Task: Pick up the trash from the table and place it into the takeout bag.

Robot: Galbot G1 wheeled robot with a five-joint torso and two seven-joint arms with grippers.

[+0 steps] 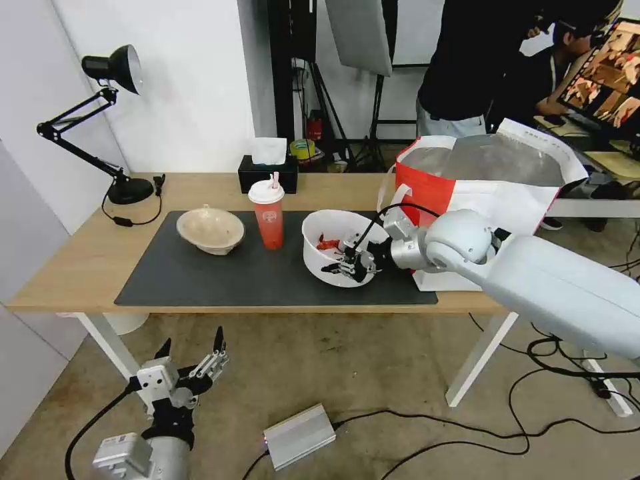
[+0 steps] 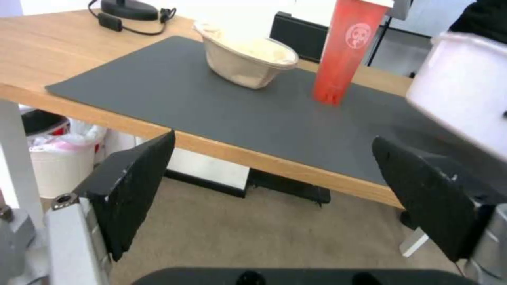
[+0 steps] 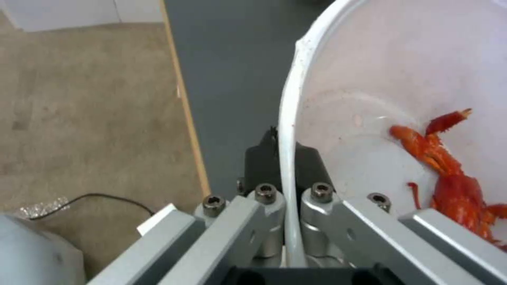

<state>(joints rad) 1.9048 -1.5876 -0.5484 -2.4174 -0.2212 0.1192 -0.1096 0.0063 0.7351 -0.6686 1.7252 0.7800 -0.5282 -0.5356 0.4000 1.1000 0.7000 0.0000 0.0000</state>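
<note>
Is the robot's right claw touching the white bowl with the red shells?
Touching. The right wrist view shows the right gripper shut on the rim of the white bowl, one finger on each side of the wall.

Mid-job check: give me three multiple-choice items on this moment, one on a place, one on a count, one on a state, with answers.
1. Where is the right tool?
A. At the rim of the white round plastic bowl with red crayfish shells
B. Over the black desk lamp
C. Inside the red-and-white takeout bag

2. How many trash items stand on the dark grey mat?
A. One
B. Three
C. Five

3. What state is the left tool in?
A. Shut on the red drink cup with white lid
B. Open, below the table edge
C. Shut on the beige shallow pulp bowl

Answers: 1 A, its fingers pinch the bowl's wall in the right wrist view. 2 B, two bowls and the cup. 3 B, its fingers are spread and hold nothing.
</note>
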